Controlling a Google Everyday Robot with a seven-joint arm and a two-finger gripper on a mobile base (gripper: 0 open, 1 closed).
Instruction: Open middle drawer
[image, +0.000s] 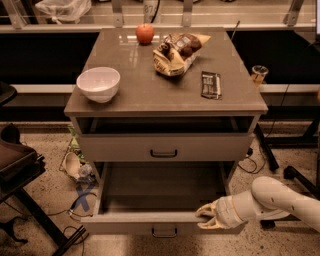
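The cabinet (150, 97) shows two drawers from here, each with one black bar handle at the centre. The upper drawer (120, 148) sits almost in, with a dark gap under the countertop. Below it, the middle drawer (125, 223) is pulled well out toward the floor, and its shallow grey interior is open to view. Its handle (164, 232) is at the bottom edge of the scene.

The one arm comes in from the lower right. Its gripper (202, 218) is at the right end of the middle drawer's front. The two pale fingers (204, 210) are drawn narrow over the front's top edge, one above the rim and one against the face, pinching the panel between them.

Four things sit on the countertop, each well apart from the others:
- one red apple (145, 33) at the back
- one white bowl (98, 83) at the left
- one crumpled snack bag (176, 51) near the middle
- one dark wrapped bar (211, 84) at the right

One cup (259, 74) stands off the cabinet, to its right.
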